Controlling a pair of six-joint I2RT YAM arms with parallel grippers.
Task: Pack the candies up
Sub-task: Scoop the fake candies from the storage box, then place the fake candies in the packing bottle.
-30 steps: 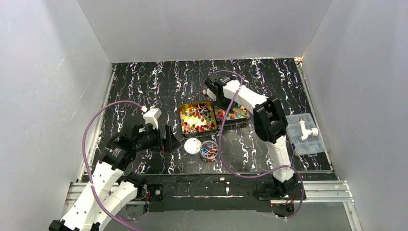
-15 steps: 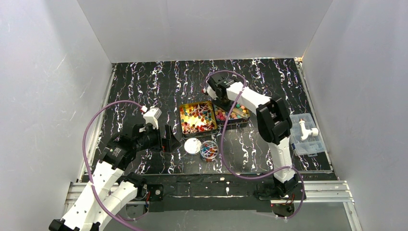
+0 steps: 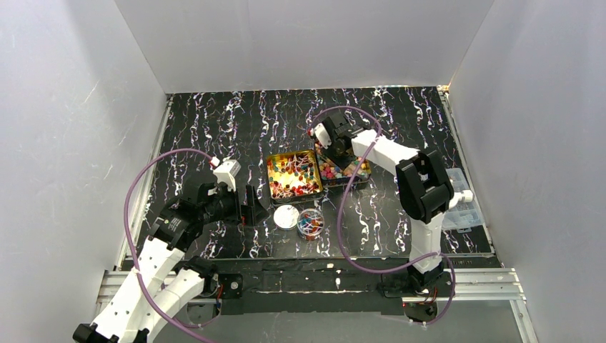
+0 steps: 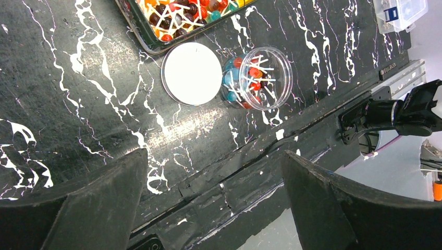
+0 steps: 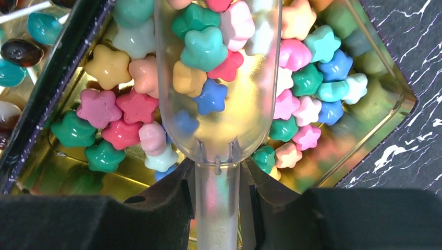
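- Since a second ago, the right arm's elbow has swung outward, away from the left tin (image 3: 269, 176), and it now hides part of the organiser box (image 3: 464, 211). The left arm has stayed where it was.
- The left claw (image 3: 251, 209) hangs high over the bench (image 3: 214, 128), to the left of the left tin and nearer the arm bases. Its fingers are spread wide with nothing between them.
- A white lid (image 4: 192, 73) lies flat on the bench just in front of the left tin's near edge.
- The open jar (image 4: 258, 78) stands right beside the lid, also in front of the left tin, and holds red and blue stick candies (image 4: 254, 73).
- The left tin itself is crowded with more stick candies.
- The right tin (image 5: 375, 112) sits against the left tin's right side, with pink, green, yellow and blue star candies (image 5: 136, 107) lying in it.
- The right claw (image 5: 217, 203) is clenched on the handle of a clear scoop (image 5: 217, 78) above that right tin. The scoop's bowl is loaded with star candies.
- The organiser box lies well to the right of the left tin, near the bench's edge.
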